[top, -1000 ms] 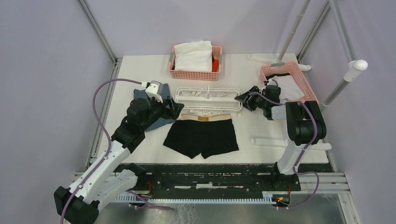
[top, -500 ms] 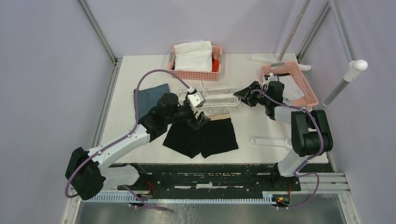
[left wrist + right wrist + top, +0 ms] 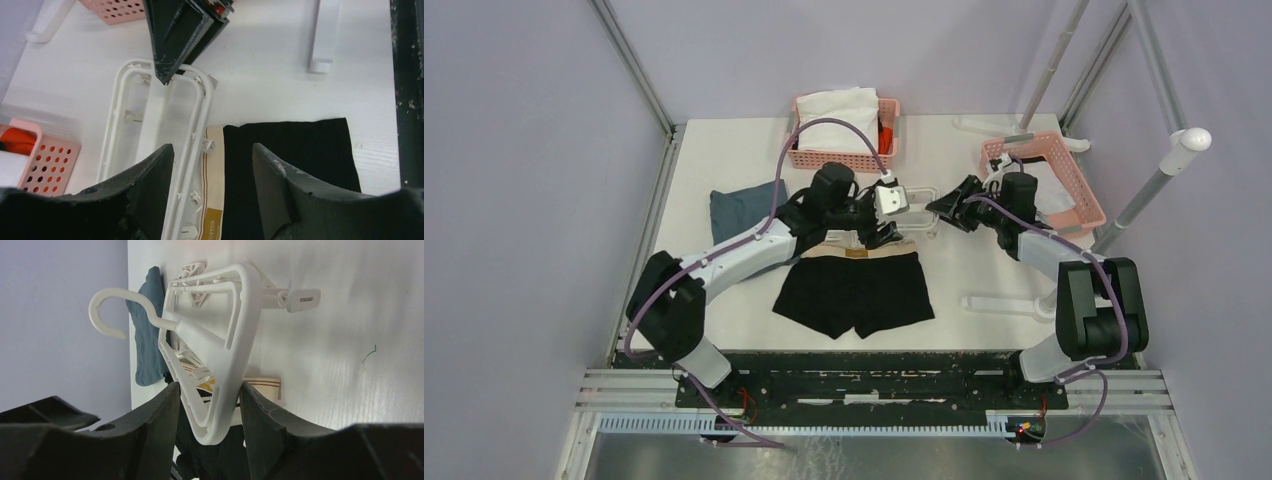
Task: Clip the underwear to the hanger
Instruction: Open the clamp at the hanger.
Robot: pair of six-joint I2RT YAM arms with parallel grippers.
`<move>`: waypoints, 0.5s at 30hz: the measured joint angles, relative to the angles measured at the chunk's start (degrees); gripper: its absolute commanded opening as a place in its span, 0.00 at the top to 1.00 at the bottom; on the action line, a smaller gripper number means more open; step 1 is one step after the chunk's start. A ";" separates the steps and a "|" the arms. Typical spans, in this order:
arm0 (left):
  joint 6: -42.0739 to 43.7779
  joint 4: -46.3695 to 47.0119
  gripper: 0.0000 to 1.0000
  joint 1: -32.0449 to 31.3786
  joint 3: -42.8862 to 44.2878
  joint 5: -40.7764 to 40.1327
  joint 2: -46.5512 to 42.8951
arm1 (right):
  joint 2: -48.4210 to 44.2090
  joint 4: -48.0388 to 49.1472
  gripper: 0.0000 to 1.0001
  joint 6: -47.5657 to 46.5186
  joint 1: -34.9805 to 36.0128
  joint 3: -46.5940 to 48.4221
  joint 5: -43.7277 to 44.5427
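Lying flat on the white table [image 3: 984,260], the underwear [image 3: 856,292] sits just beside the hanger [image 3: 239,340].
Its end is clamped by the right gripper [image 3: 207,390]; the left gripper [image 3: 211,147] gapes above its rail and the tan waistband [image 3: 214,200], holding nothing. Only the right wrist view shows the hook [image 3: 117,292].

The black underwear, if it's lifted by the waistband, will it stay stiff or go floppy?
Probably floppy: the underwear lies flat and thin on the table, so its legs would likely hang. Being thin cloth, it is likely light. Its tan waistband looks slightly firmer, probably the better place to grip.
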 measured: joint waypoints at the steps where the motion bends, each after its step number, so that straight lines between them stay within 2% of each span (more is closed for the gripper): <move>1: 0.72 -0.57 0.35 0.00 0.72 0.35 1.18 | -0.33 -0.37 0.45 -0.28 0.02 0.00 0.00; 8: 6.84 -6.54 0.36 -0.04 5.14 2.99 8.76 | -2.97 -3.45 0.45 -2.58 0.37 0.00 -0.02; 15: 12.09 -11.78 0.33 -0.04 8.00 2.99 12.41 | -5.03 -6.82 0.44 -5.25 0.74 0.13 -0.04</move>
